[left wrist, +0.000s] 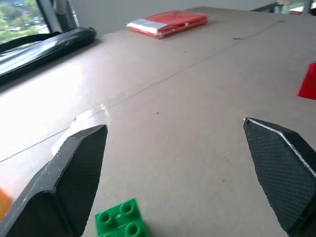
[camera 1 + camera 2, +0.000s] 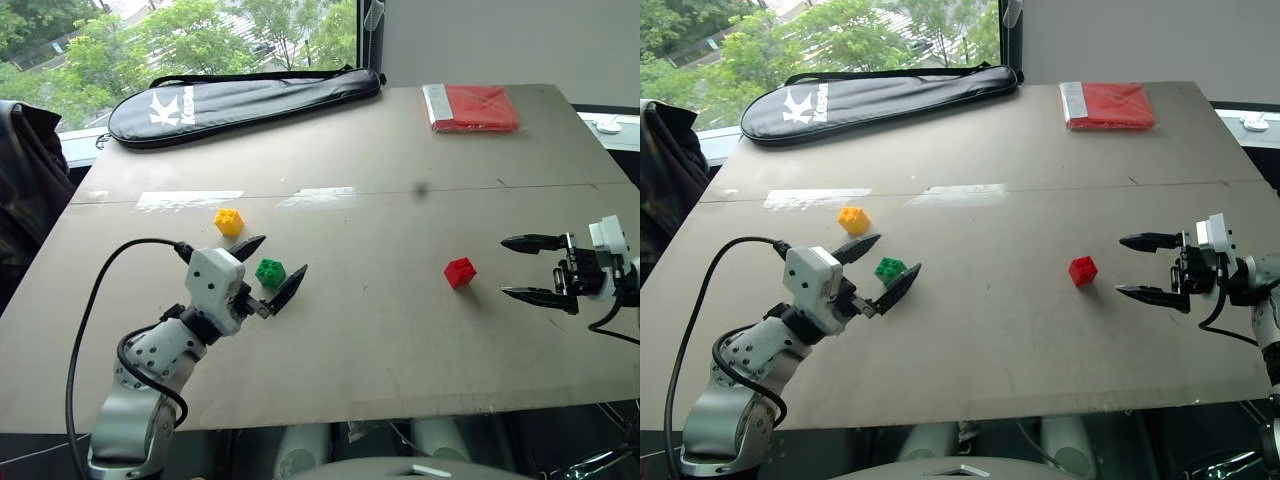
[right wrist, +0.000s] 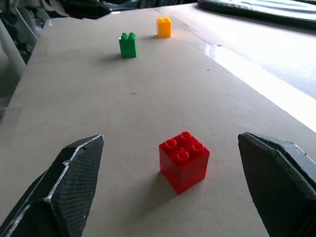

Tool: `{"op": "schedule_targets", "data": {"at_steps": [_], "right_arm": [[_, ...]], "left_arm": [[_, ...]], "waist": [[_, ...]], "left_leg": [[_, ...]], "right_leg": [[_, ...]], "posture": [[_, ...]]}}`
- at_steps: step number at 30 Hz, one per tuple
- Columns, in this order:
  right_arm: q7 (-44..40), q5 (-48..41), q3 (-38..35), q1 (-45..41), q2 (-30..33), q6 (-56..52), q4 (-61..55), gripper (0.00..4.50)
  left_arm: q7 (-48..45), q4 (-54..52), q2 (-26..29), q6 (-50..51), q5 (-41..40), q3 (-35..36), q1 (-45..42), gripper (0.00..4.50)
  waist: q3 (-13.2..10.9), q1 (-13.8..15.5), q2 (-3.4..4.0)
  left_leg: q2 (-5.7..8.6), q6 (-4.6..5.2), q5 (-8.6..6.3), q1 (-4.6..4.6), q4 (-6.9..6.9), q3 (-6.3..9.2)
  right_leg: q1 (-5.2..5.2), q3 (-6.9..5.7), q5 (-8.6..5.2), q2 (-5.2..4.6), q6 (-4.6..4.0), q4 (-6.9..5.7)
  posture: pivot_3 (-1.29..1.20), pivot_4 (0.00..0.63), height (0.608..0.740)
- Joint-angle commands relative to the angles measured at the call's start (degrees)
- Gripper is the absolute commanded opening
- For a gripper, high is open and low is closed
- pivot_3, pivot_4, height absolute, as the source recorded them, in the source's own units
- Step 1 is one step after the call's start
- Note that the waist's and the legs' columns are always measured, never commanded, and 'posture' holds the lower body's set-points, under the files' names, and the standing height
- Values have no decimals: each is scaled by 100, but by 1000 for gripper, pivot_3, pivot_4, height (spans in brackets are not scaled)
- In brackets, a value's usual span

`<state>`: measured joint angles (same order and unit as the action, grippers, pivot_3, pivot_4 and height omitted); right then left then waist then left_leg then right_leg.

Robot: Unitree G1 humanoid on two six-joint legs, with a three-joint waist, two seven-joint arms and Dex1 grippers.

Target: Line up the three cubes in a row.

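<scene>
Tabletop (image 2: 400, 330), both pincers wide open, empty

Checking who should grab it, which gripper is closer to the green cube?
Left. The green cube sits between the open fingers of the left gripper. The right gripper is open far across the table, beside the red cube.

I'm seeing bare table (image 2: 380, 340) lying between the green cube (image 2: 270, 271) and red cube (image 2: 460, 271); the yellow cube (image 2: 229, 221) is crowding just beyond green, while the far bag (image 2: 240, 98) and cloth (image 2: 478, 107) are sitting well clear.
</scene>
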<state>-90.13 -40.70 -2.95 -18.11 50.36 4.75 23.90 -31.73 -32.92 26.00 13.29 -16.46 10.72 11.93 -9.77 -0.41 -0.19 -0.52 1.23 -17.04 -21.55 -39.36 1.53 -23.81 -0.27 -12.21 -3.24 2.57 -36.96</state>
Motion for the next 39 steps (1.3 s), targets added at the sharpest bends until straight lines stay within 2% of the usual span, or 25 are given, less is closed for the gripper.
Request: {"op": "schedule_targets", "data": {"at_steps": [1, 8, 18, 21, 26, 31, 34, 39], "right_arm": [[-202, -232, -518, 330, 52, -293, -600, 4466], [-135, -308, -825, 709, -173, -584, -1154, 4466], [-186, -226, -1008, 780, -353, -676, -1326, 4466], [-194, -210, -1026, 818, -390, -666, -1347, 4500], [-153, -161, -1113, 895, -454, -615, -1369, 4500], [-112, -167, -1208, 1000, -519, -632, -1421, 4500], [-78, -166, -1264, 1092, -531, -629, -1474, 4500], [15, -140, -1451, 1269, -563, -586, -1529, 4500]], "left_arm": [[739, 261, -425, -515, 749, -182, 181, 4500], [1309, 1021, -932, -421, 1298, -671, -93, 4500], [1160, 1798, -792, -377, 1334, -849, -404, 4500], [1141, 1859, -768, -463, 1313, -853, -456, 3636], [971, 1963, -684, -488, 1223, -857, -574, 1294], [490, 2332, -417, -837, 1208, -1009, -983, 1297], [-292, 2623, -258, -1137, 954, -1291, -1496, 1297], [-2257, 3263, -103, -1224, 423, -2091, -2591, 1297]], "waist": [[1, 16, 2], [2, 82, -2], [3, 113, 0], [3, 114, 1], [4, 115, 1], [4, 120, 2], [4, 142, 1], [4, 123, 1]], "left_leg": [[2, 0, 0, 7, 0, -3], [10, 1, 1, 21, -11, -7], [6, 0, 1, 20, -8, -7], [5, 1, 1, 22, -8, -8], [4, 0, 1, 22, -8, -6], [6, 0, 1, 23, -8, -7], [12, 0, 1, 21, -9, -6], [20, 0, 1, 8, -11, -13]], "right_leg": [[6, 3, -3, 1, -5, 0], [17, 7, -1, 15, -7, -3], [15, 6, 9, 14, 7, -3], [16, 6, 8, 14, 5, -3], [16, 6, 9, 14, 6, -4], [16, 6, 9, 15, 6, -4], [17, 2, 9, 14, 5, -4], [12, 3, 10, 12, 7, 2]], "posture": [[0, 150, 707], [0, 150, 707], [0, 150, 707], [0, 150, 707], [0, 150, 707], [0, 150, 707], [0, 150, 707], [0, 150, 707]]}}
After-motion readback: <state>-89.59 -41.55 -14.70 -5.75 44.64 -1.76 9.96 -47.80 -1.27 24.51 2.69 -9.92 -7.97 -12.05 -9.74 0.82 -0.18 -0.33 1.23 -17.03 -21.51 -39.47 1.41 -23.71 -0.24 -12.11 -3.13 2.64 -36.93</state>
